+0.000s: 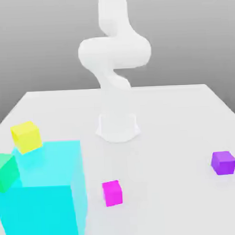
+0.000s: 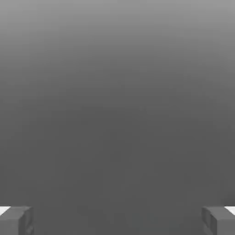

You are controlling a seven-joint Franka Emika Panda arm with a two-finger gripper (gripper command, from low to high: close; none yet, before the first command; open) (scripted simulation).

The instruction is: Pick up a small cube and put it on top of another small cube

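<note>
With its gripper (image 2: pixel 117 220) spread wide and seemingly empty, the arm (image 1: pixel 114 52) must first reach the small cube (image 1: pixel 223 162).

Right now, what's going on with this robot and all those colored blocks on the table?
The white arm stands at the back of the table and holds nothing; its gripper is open, fingers wide apart. The small purple cube sits alone at the exterior view's right, the magenta cube near the front middle. A big cyan block, a yellow cube and a green cube cluster at the left. No stacking has begun.
</note>
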